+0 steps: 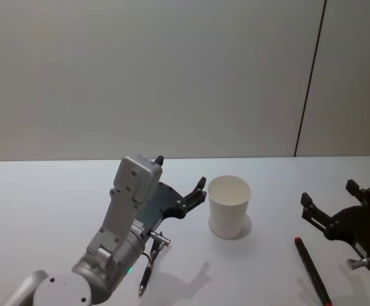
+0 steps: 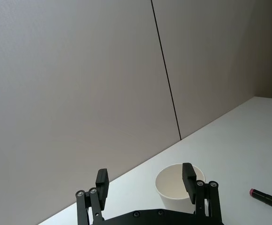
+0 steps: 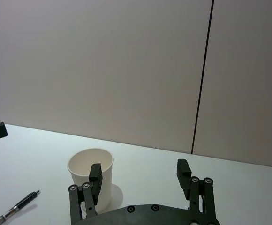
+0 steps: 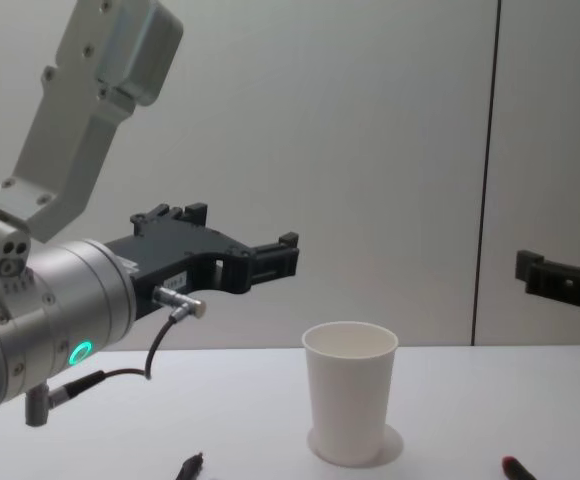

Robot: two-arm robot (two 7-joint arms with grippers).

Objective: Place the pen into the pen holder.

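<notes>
On the smooth white table (image 1: 44,204): cup upright, pens flat

Tapered white paper cup (image 1: 229,205) with a rolled rim stands between the black left gripper (image 1: 181,172) and right gripper (image 1: 329,192), both spread wide and empty. Slim black pen (image 1: 144,280) lies by the left arm, red-tipped dark pen (image 1: 312,271) beside the right.

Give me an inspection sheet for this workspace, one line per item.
Surface: plain white table.
Job's things: cup upright at centre, no pen in it; black pen lying under the left arm; red-tipped pen lying to the cup's right.
Clutter: nothing seen.
End effectors: left end effector open, empty, raised left of the cup; right end effector open, empty, right of the cup, near the red-tipped pen.
Cables: one cable looped at the left wrist, above the table.
Surroundings: grey wall with a dark vertical seam.
</notes>
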